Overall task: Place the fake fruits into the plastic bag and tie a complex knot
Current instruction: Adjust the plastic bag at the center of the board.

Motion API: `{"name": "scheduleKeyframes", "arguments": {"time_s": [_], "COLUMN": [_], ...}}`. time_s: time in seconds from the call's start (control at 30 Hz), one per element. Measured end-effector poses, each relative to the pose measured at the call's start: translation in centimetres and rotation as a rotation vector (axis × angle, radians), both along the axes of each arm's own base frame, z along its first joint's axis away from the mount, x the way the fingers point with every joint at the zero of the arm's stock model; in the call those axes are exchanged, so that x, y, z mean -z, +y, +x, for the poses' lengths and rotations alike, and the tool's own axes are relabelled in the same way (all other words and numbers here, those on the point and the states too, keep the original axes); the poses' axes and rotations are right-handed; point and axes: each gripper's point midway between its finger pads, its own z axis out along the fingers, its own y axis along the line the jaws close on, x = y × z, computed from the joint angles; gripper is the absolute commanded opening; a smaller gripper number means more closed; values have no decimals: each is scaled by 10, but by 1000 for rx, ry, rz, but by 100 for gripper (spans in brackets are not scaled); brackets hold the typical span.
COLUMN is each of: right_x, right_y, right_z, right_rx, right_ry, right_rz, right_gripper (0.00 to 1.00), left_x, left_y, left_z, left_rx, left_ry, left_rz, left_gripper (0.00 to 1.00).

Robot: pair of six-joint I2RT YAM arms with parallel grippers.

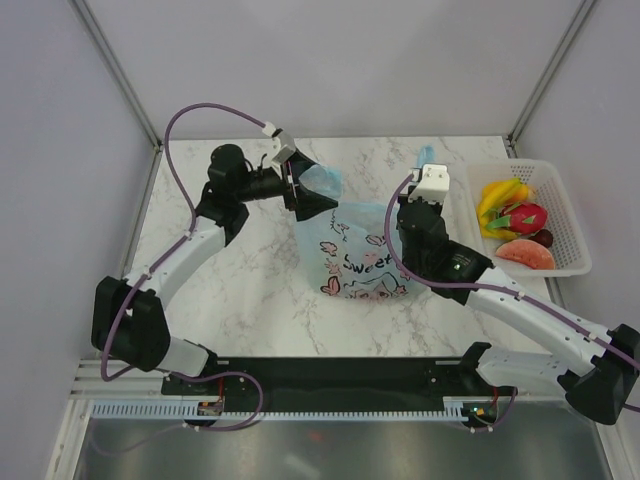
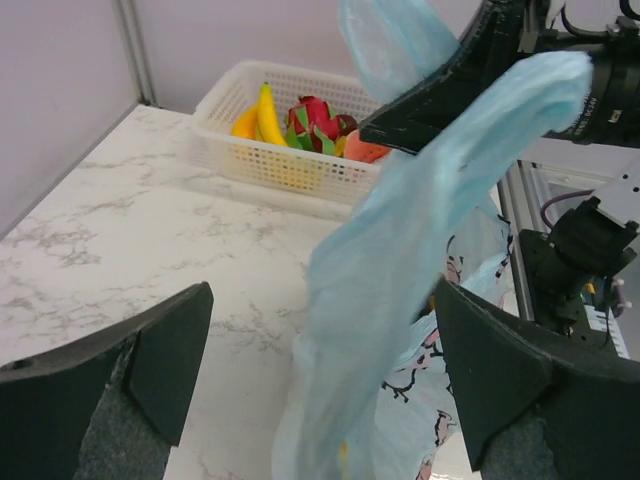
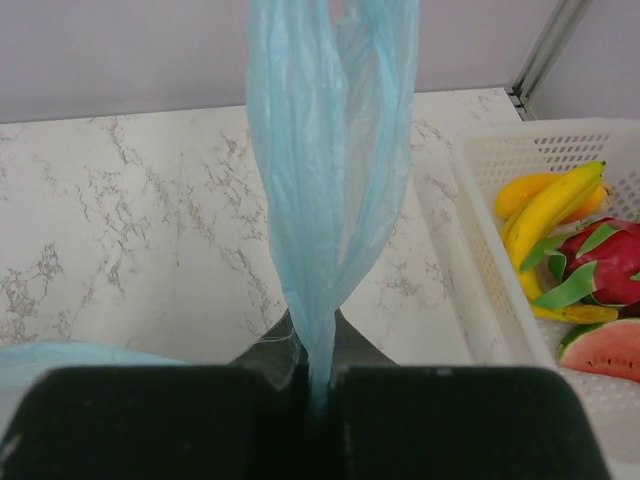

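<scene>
**Bag-opening step.** Right gripper [image 3: 318, 375] pinches 1 handle loop [image 3: 320, 200] of the plastic bag [image 1: 350, 255], mid-table. Left gripper [image 2: 320, 360] is spread at the other loop [image 2: 400, 260]. Fake fruits [image 1: 515, 220] lie in the mesh basket [image 1: 575, 225]. Next, probably: grasp that loop and widen the mouth.

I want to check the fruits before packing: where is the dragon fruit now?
In the top view, the dragon fruit lies in the white basket at the far right, between the bananas and the watermelon slice.
</scene>
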Motion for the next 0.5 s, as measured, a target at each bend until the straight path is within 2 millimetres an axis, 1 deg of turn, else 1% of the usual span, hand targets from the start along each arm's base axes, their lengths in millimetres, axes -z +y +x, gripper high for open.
{"name": "scheduleKeyframes", "arguments": {"time_s": [0.13,0.23,0.33,0.43,0.5], "right_x": [0,0,0,0,1], "right_y": [-1,-1,-3,-6,-6], "right_z": [0,1,2,3,4], "right_rx": [4,9,14,25,30], "right_ry": [-1,-2,-3,-4,-4], "right_rz": [6,12,18,23,27], "right_gripper": [0,0,0,0,0], "left_x": [-4,3,9,3,-9], "left_y": [12,20,22,23,25], "left_z": [13,17,19,17,13], "left_rx": [-104,-159,-185,-211,-264], "left_ry": [17,42,82,85,60], "left_rz": [-59,-97,-106,-109,-119], "left_gripper": [100,100,100,100,100]}}
